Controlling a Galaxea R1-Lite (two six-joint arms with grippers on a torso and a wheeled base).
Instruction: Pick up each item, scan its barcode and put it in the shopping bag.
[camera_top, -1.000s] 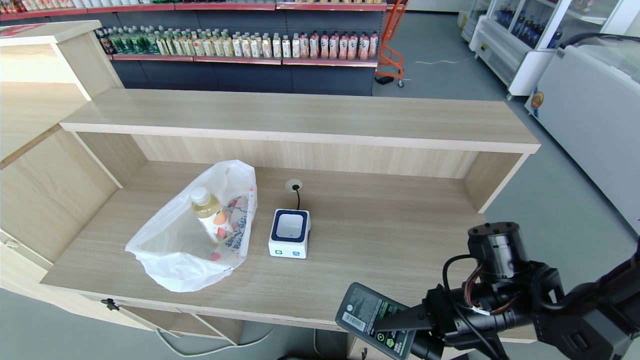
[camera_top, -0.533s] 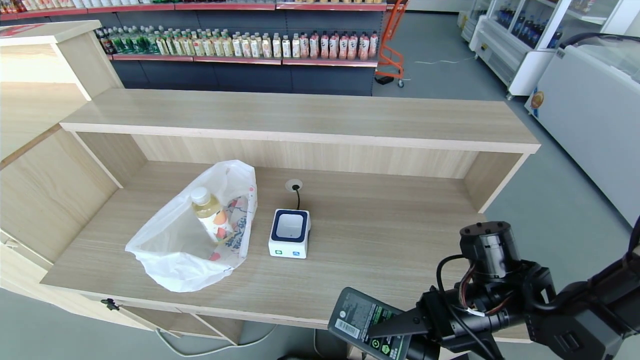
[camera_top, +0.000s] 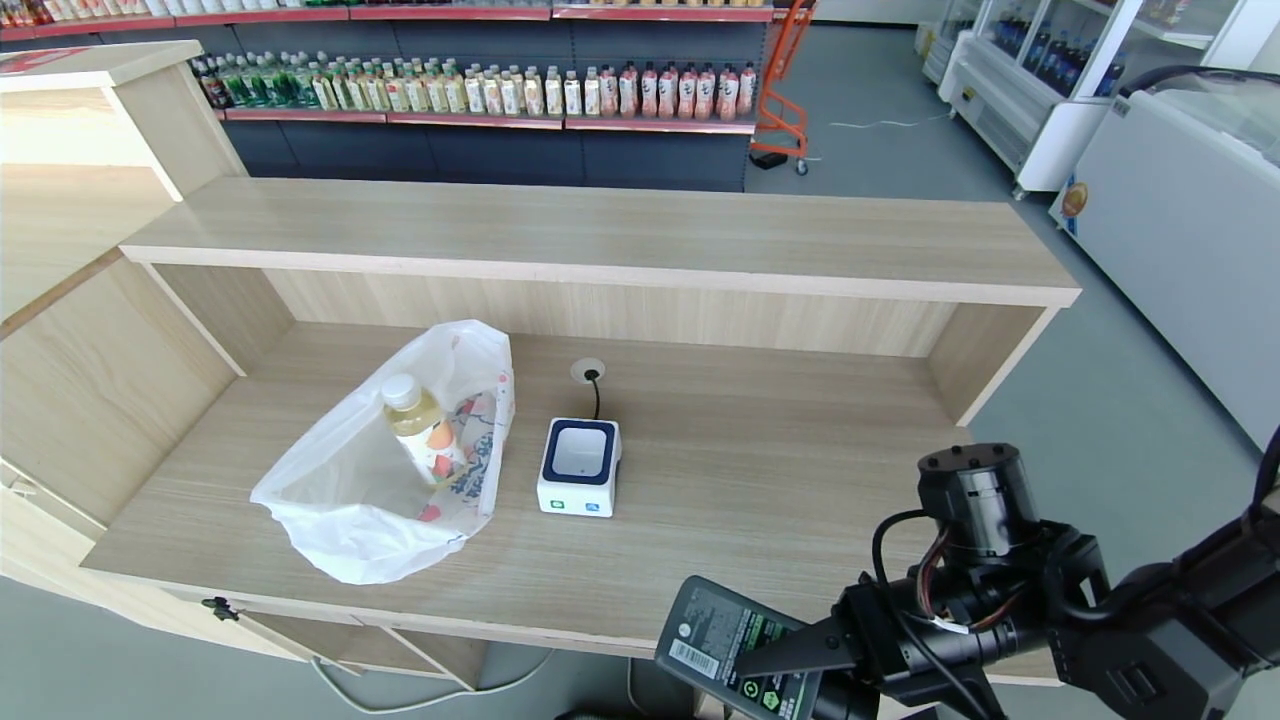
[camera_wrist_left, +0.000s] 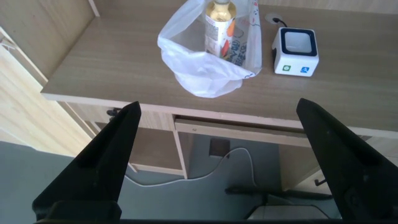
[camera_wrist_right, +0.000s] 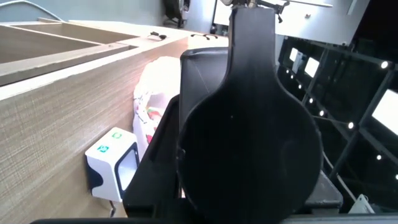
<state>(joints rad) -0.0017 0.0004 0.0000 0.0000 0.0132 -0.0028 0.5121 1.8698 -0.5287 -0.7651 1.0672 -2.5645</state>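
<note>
My right gripper (camera_top: 778, 662) is shut on a dark grey flat pouch (camera_top: 728, 640), whose white barcode label faces up. It hangs just off the counter's front edge, right of and nearer than the white scanner (camera_top: 579, 466). In the right wrist view the pouch (camera_wrist_right: 249, 143) is a dark shape up close, with the scanner (camera_wrist_right: 111, 167) and bag (camera_wrist_right: 155, 87) behind it. The white shopping bag (camera_top: 350, 500) lies open left of the scanner, holding a tea bottle (camera_top: 418, 425). My left gripper (camera_wrist_left: 219, 106) is open, high in front of the counter, apart from the bag (camera_wrist_left: 199, 74).
The wooden counter (camera_top: 760, 470) has a raised back ledge and side walls. A cable runs from the scanner to a grommet (camera_top: 587, 371) behind it. Bare counter lies right of the scanner. Drink shelves and freezers stand in the room beyond.
My right gripper has shifted the pouch slightly left and down along the counter's front edge, then held still. Bag, bottle and scanner have not moved.
</note>
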